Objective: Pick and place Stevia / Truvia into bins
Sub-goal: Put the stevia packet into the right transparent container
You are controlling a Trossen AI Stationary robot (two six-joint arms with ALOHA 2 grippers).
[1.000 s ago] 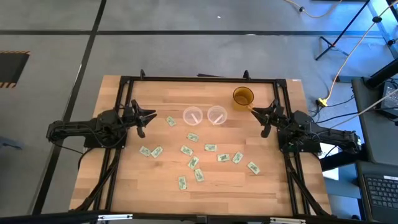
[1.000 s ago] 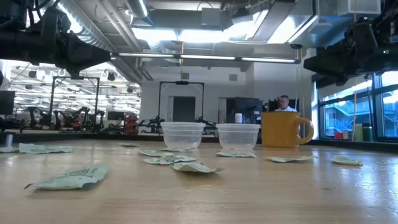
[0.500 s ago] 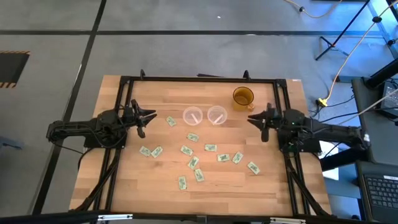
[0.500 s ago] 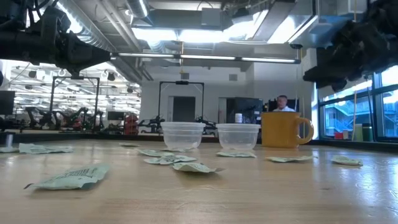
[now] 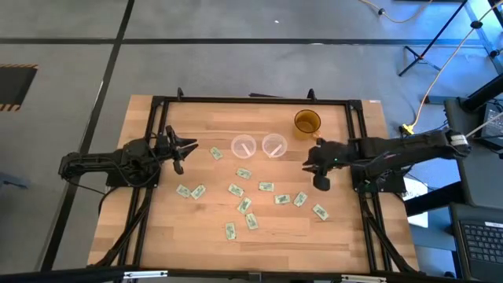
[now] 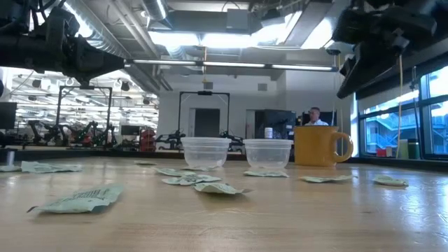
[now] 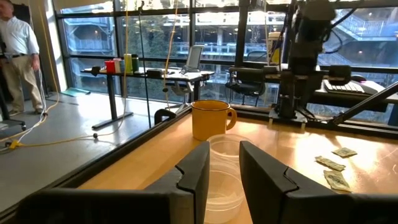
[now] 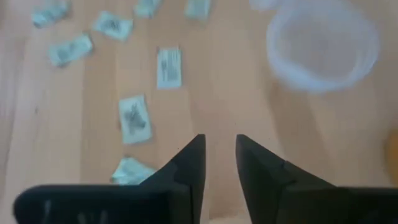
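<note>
Several pale green Stevia / Truvia sachets lie flat and scattered across the middle of the wooden table; they also show in the low view and the right wrist view. Two clear bins stand side by side toward the far edge. My right gripper hangs above the table, right of the bins, tipped downward, open and with nothing between its fingers. My left gripper waits level at the left side, open and with nothing in it.
An amber-yellow cup with a handle stands at the far right, just beyond my right gripper. A black frame runs round the table's edges. Bare wood lies along the near edge. A person stands in the room beyond the table.
My right gripper has swung out from the table's right edge toward the middle, sunk a little and tipped from level to pointing downward. Its finger gap looks unchanged. No sachet or bin has moved.
</note>
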